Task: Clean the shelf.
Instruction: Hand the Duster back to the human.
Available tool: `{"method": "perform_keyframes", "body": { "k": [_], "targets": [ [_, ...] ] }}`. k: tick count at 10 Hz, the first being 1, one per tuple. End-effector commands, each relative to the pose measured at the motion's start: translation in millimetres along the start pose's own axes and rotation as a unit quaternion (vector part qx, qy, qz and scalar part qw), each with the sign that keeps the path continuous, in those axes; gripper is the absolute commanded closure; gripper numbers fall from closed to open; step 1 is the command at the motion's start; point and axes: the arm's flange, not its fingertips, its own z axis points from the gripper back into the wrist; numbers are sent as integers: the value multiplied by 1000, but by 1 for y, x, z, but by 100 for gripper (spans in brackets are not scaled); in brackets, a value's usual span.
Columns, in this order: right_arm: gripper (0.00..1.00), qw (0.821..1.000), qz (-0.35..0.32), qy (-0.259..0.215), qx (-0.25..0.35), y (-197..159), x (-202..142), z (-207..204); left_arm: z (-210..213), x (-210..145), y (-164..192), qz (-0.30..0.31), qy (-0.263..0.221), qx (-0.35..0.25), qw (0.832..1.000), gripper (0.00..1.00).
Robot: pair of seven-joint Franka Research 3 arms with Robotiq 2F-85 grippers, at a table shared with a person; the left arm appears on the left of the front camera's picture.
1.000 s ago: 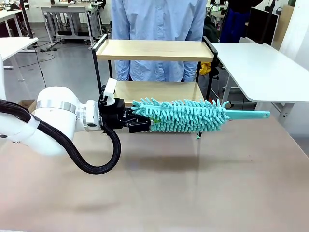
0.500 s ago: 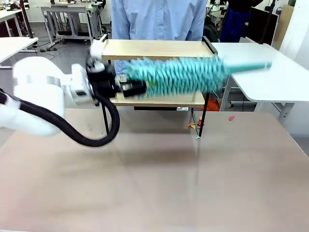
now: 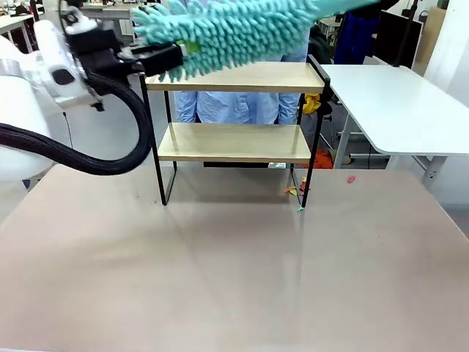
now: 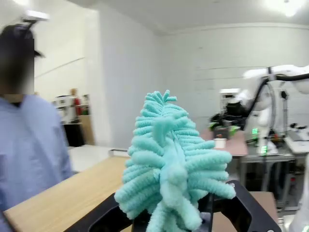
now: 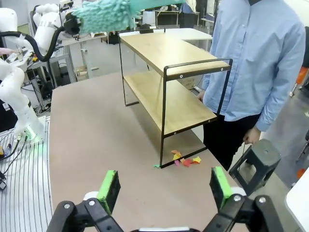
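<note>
The shelf [image 3: 234,77] stands at the table's far side, two wooden boards in a black frame. High at the upper left, my left gripper [image 3: 170,57] is shut on the teal fluffy duster [image 3: 234,26], which reaches rightward just above the top board. In the left wrist view the duster [image 4: 169,159] rises from between the black fingers, with the top board [image 4: 58,200] below it. My right gripper [image 5: 164,191] stands open with nothing between its green pads [image 5: 108,188], well back from the shelf [image 5: 169,53]. The duster [image 5: 104,14] is over that shelf's far end.
A person in a light blue shirt [image 3: 242,29] stands right behind the shelf. Small coloured paper scraps [image 3: 297,191] lie on the table by the shelf's right legs. A white side table [image 3: 388,103] is at the right, and a dark stool [image 5: 258,159] is beside the person.
My left arm has swung the duster up from in front of the lower board to just above the top board. The right gripper stays open.
</note>
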Motion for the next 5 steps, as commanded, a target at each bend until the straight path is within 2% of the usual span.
{"method": "perform_keyframes", "body": {
  "k": [1,3,5],
  "targets": [
    [0,1000,3,-4,3,-1,2,1,31,18,-2,-31,3,116,993,83],
    [0,1000,3,-4,3,-1,2,1,71,35,9,-51,-19,211,976,83],
    [0,1000,3,-4,3,-1,2,1,101,34,19,-81,-7,315,946,83]
  ]
}}
